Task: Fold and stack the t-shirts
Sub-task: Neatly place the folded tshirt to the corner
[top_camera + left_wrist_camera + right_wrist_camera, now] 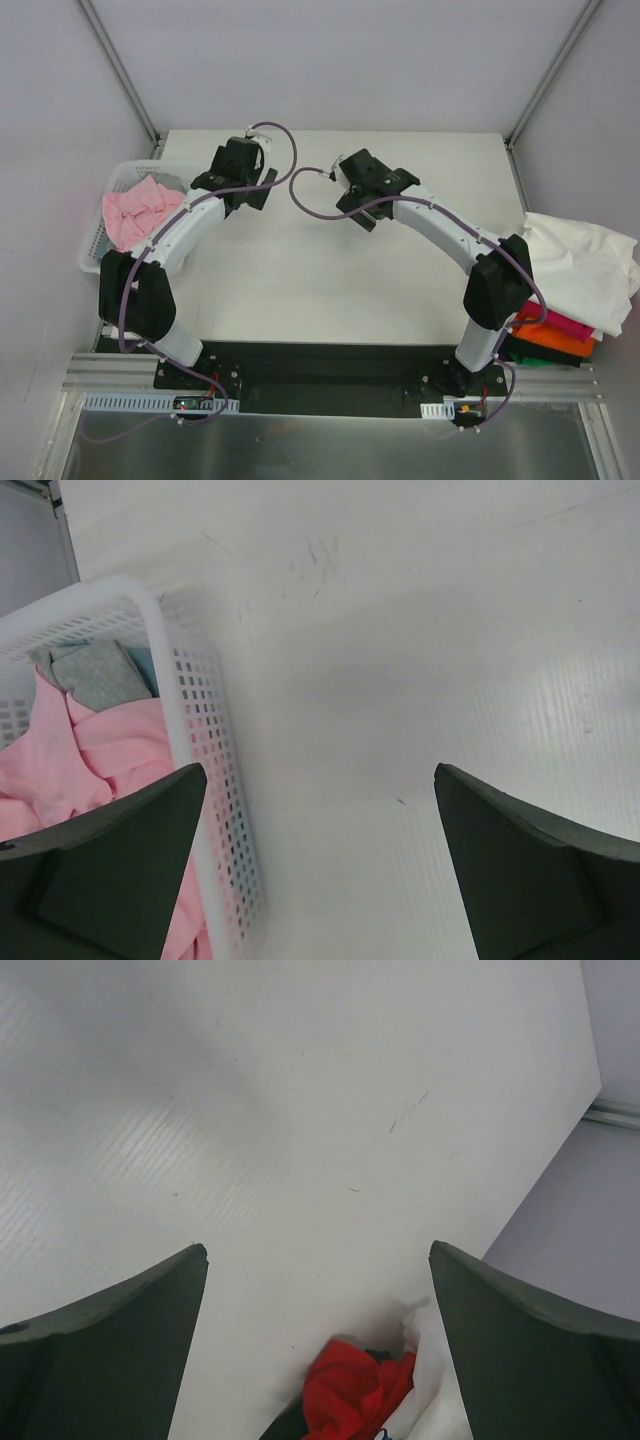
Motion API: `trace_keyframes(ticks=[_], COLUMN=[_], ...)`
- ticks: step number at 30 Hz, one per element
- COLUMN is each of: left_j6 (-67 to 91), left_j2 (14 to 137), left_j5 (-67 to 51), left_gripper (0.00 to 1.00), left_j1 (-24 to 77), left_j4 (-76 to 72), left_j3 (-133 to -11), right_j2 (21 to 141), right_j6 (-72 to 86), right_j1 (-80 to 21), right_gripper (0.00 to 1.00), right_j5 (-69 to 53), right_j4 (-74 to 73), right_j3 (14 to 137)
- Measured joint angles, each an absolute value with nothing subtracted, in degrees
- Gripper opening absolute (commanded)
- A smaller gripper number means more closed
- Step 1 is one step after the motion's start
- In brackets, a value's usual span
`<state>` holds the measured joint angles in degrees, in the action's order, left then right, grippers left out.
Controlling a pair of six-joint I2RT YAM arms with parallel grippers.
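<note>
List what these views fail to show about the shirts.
- Top view: the white t-shirt covers those beneath; only edges of the magenta t-shirt and orange t-shirt show.
- Left wrist: the pink t-shirt half buries a grey cloth in the basket.
- Right wrist: the red cloth is cut by the bottom edge.

Honestly, nothing readable anywhere. No lettering, logo or number shows on the flat white worktop (pixel 330 260), the white plastic lattice basket (pixel 215 730) or the pile of cloth t-shirts (pixel 580 265) at the right edge. The small circuit boards (pixel 190 403) at the bottom of the overhead view are too tiny to make out.
</note>
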<state>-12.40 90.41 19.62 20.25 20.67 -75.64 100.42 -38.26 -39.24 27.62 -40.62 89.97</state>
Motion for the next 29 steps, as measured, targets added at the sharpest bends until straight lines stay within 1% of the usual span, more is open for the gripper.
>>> trace_keyframes(ticks=[4, 8, 13, 21, 29], left_j6=[-14.22, -16.49, -19.14, -19.14, -18.98], left_j2=[87.77, 84.16, 79.4, 78.87, 78.61], left_j5=[21.39, 24.62, 27.62, 27.62, 27.35], left_gripper=[0.99, 0.99, 0.99, 0.99, 0.99], left_j1=[20.27, 20.25, 20.12, 19.0, 17.93], left_j4=[20.64, 18.31, 13.72, 11.42, 10.57], left_j3=[-73.52, -71.16, -65.6, -61.82, -61.1], right_j2=[102.98, 103.28, 103.59, 103.96, 104.62], right_j6=[-36.29, -34.54, -35.14, -34.46, -33.87], right_j1=[-37.76, -36.03, -37.26, -38.54, -38.52], right_gripper=[0.98, 0.99, 0.97, 0.97, 0.97], right_j5=[26.39, 24.8, 24.64, 27.11, 29.76], right_j4=[-40.21, -37.82, -36.8, -36.69, -36.34], right_j3=[92.36, 91.74, 90.72, 90.63, 90.63])
